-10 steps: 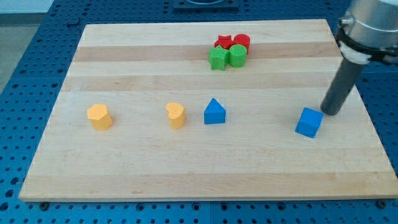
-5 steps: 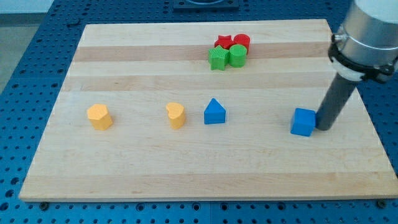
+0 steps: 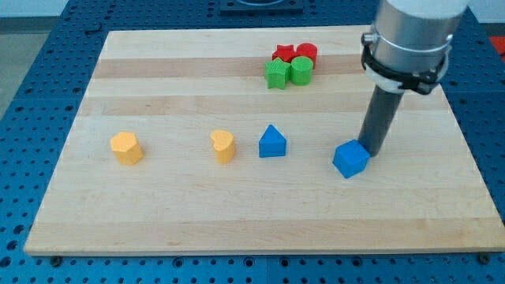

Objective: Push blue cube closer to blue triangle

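Observation:
The blue cube point(image 3: 350, 159) lies on the wooden board, right of centre, turned a little on its base. My tip point(image 3: 369, 152) touches the cube's upper right side. The blue triangle point(image 3: 272, 142) stands to the cube's left, a gap of roughly one and a half block widths between them. The dark rod rises from the tip to the grey arm at the view's top right.
A yellow heart-shaped block point(image 3: 224, 146) stands just left of the blue triangle. A yellow block point(image 3: 126, 147) lies further left. Two red blocks point(image 3: 296, 54) and two green blocks point(image 3: 289, 72) are clustered near the board's top edge. The board point(image 3: 252, 221) rests on a blue perforated table.
My tip has moved left and pushed the blue cube left, toward the blue triangle. The cube has also rotated a little. The other blocks have not moved.

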Action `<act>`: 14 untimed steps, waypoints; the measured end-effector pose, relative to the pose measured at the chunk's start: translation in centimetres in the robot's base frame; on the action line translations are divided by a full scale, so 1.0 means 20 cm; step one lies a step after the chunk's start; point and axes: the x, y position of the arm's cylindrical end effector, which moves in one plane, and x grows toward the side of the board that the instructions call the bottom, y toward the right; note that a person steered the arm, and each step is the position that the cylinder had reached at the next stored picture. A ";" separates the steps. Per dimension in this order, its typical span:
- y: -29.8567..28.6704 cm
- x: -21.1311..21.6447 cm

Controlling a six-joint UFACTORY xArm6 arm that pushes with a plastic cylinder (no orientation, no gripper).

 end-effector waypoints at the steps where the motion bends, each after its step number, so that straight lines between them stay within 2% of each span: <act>1: -0.01 0.10; 3: -0.08 0.27; 4: -0.16 0.25; 7: -0.22 -0.02; 8: -0.22 -0.03; 11: 0.18 -0.06; 14: 0.26 -0.10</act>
